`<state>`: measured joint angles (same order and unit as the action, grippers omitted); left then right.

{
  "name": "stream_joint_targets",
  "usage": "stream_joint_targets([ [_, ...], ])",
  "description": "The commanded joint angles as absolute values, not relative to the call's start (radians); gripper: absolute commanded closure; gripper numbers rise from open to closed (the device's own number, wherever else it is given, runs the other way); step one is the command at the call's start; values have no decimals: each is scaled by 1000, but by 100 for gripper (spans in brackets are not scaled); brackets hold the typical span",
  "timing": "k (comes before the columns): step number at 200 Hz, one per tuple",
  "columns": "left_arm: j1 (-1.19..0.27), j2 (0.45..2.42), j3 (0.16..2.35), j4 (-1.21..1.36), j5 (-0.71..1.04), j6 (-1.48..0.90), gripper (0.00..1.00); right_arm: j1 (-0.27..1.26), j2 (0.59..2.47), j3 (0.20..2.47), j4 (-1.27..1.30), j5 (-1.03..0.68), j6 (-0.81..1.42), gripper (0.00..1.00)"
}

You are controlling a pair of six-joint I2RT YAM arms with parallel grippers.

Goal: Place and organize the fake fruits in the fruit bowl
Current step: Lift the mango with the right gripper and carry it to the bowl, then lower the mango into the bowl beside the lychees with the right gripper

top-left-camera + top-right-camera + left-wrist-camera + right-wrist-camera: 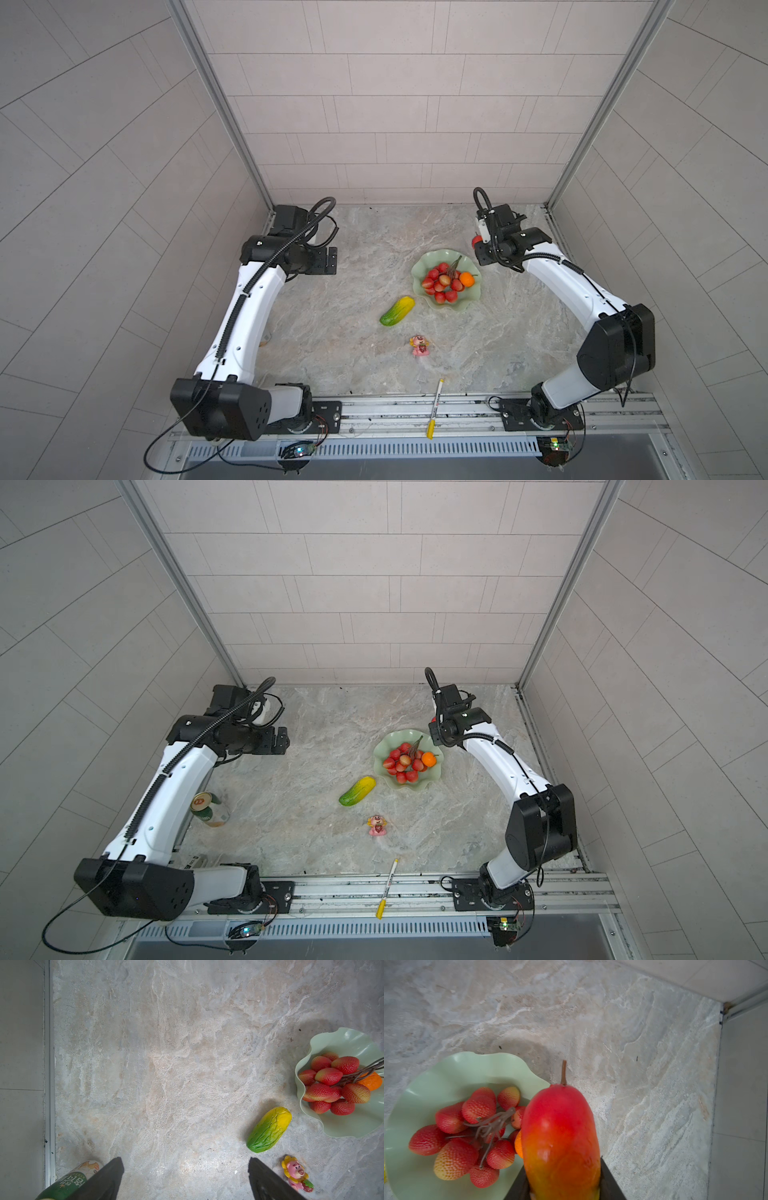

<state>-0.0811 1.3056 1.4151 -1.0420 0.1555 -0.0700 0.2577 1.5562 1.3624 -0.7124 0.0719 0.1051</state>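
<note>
In both top views the fruit bowl (pixel 462 300) sits right of middle on the bench (pixel 332 353), holding the lychee bunch (pixel 441 284) and orange (pixel 467 279). The green-to-yellow fruit (pixel 357 791) lies just beside it, toward the near edge.

Left wrist view: the left pincer (pixel 185 1160) gapes wide, empty.

Right wrist view: the right pincer (pixel 562 1180) clamps the mango (pixel 560 1126) by the bowl's rim.

We're looking at a marble-look tabletop (pixel 353 353), with pale tiled walls (pixel 395 104) rising behind and beside it, aluminium posts (pixel 224 104) framing them.
</note>
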Motion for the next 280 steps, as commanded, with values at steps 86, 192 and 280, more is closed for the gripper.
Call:
stream_joint_targets([
  [86,-83,1305,1417,-1042,155,-57,0,222,1770,1438,-694,-64,161,100],
  [192,-83,1326,1438,-1047,166,-57,0,258,1834,1445,-673,-86,145,92],
  [280,-83,1323,1439,-1049,168,-57,0,275,1878,1476,-687,-92,132,77],
])
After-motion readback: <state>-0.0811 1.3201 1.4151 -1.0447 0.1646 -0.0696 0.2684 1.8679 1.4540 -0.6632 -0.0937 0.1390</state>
